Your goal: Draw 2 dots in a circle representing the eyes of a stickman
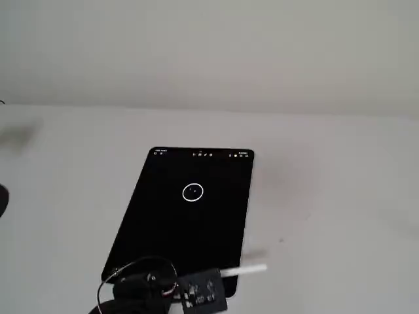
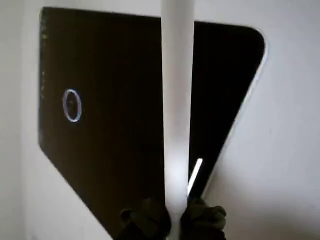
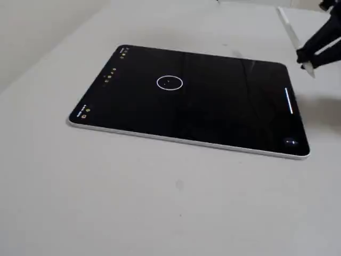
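Observation:
A black tablet (image 1: 163,222) lies flat on the pale table. The circle (image 1: 192,191) is a thin white ring on its screen, also seen in the wrist view (image 2: 71,105) and from the side (image 3: 170,82). The dots (image 1: 192,190) show as two faint specks inside the ring. My gripper (image 2: 172,220) is shut on a white stylus (image 2: 176,100). It sits by the tablet's near end (image 1: 219,280), well away from the ring. The stylus (image 1: 247,269) sticks out sideways past the tablet's corner. From the side, the gripper (image 3: 309,57) and stylus (image 3: 290,32) are beyond the tablet's right end.
Small white icons (image 1: 203,154) line the screen's far edge. A short white streak (image 3: 289,101) shows on the screen near the gripper. The arm's black body and cable (image 1: 141,284) overlap the tablet's near end. A plain wall rises behind the table.

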Controlling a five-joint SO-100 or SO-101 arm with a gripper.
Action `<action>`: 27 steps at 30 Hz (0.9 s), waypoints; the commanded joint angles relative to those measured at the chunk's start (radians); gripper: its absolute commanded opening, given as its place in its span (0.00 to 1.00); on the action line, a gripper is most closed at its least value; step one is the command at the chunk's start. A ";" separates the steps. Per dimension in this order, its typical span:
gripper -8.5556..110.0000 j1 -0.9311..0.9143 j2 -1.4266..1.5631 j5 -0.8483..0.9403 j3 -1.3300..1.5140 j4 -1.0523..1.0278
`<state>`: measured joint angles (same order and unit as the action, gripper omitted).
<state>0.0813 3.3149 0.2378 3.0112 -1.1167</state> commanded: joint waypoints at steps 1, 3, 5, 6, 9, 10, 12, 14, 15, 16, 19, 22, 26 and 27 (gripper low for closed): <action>0.07 -0.014 0.009 -0.005 0.005 -0.005; 0.07 -0.014 0.009 -0.008 0.014 -0.003; 0.07 -0.008 0.009 -0.008 0.023 -0.003; 0.07 -0.008 0.009 -0.006 0.023 -0.003; 0.07 -0.008 0.009 -0.006 0.023 -0.003; 0.07 -0.008 0.009 -0.006 0.023 -0.002; 0.07 -0.008 0.009 -0.006 0.023 0.000; 0.07 -0.008 0.009 -0.006 0.023 0.000; 0.07 -0.008 0.009 -0.006 0.023 0.000; 0.07 -0.008 0.009 -0.006 0.023 0.000; 0.07 -0.008 0.009 -0.006 0.023 0.000; 0.07 -0.008 0.009 -0.006 0.023 0.000; 0.07 -0.008 0.009 -0.006 0.023 0.000; 0.07 -0.008 0.009 -0.006 0.023 0.000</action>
<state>0.0782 3.3149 0.2378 3.0388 -1.1183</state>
